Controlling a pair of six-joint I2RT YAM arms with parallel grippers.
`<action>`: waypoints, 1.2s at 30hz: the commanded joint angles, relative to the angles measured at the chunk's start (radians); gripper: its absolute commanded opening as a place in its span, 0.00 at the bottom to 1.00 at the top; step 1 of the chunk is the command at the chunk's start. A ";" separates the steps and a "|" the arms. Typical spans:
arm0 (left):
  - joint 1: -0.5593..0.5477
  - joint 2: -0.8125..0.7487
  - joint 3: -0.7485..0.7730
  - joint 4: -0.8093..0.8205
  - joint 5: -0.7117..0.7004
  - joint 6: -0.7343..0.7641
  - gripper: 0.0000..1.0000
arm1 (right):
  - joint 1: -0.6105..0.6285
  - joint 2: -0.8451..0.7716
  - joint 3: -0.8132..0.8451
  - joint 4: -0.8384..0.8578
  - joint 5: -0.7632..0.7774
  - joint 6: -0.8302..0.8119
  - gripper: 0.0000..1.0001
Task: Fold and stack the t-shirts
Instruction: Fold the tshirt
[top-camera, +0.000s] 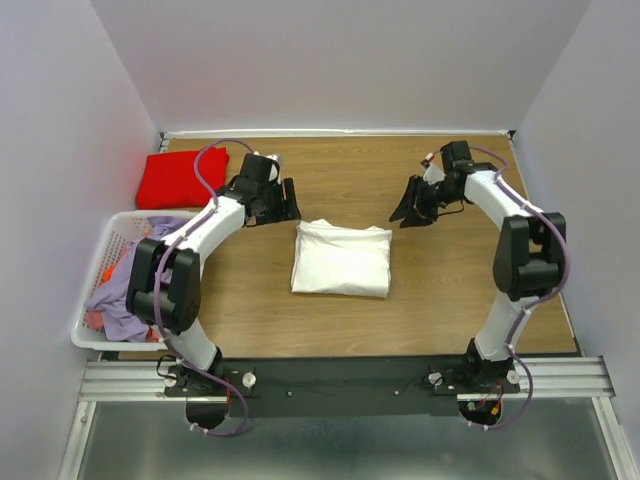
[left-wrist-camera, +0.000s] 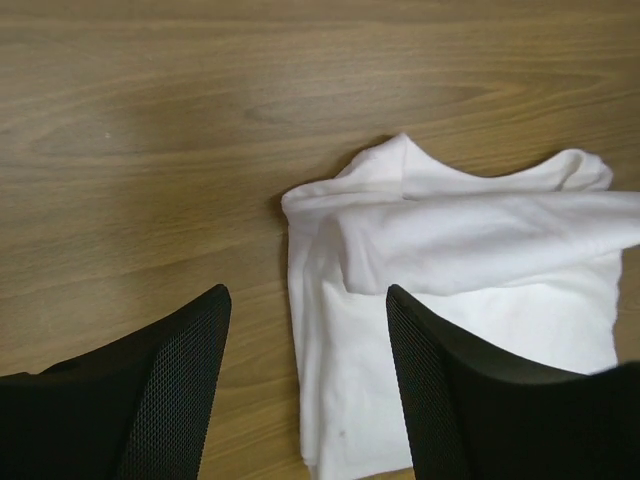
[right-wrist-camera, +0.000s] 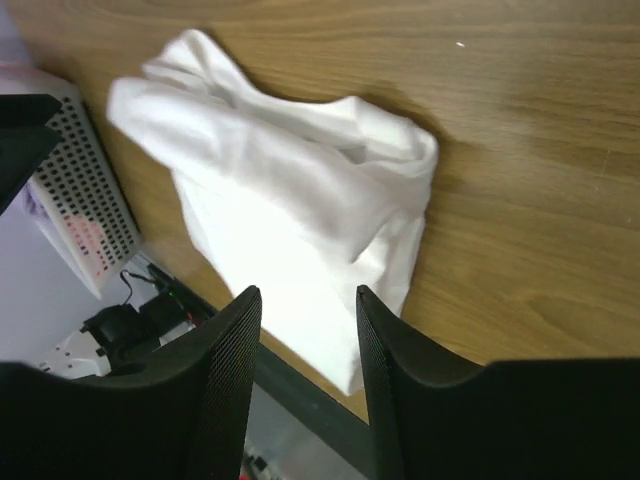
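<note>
While the white shirt lies folded mid-way across the table, we hold the left gripper and right gripper spread and empty by its far corners. The red shirt sits far left, nearer our left arm.

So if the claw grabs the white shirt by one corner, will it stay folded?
Probably not. The white shirt is soft cloth with loose, rumpled folds, so lifted by one corner it would likely sag and unfold. It looks light, and pushed along the wooden table it would likely bunch up rather than slide whole.
</note>
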 joint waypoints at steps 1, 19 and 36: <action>-0.010 -0.145 0.009 0.034 -0.069 0.000 0.71 | -0.003 -0.209 -0.045 0.159 0.078 0.018 0.51; -0.232 -0.001 -0.098 0.232 0.005 -0.018 0.13 | 0.120 -0.115 -0.258 0.397 -0.253 -0.048 0.46; -0.102 0.312 0.203 0.203 -0.010 0.002 0.23 | 0.018 0.131 -0.034 0.522 -0.071 0.094 0.42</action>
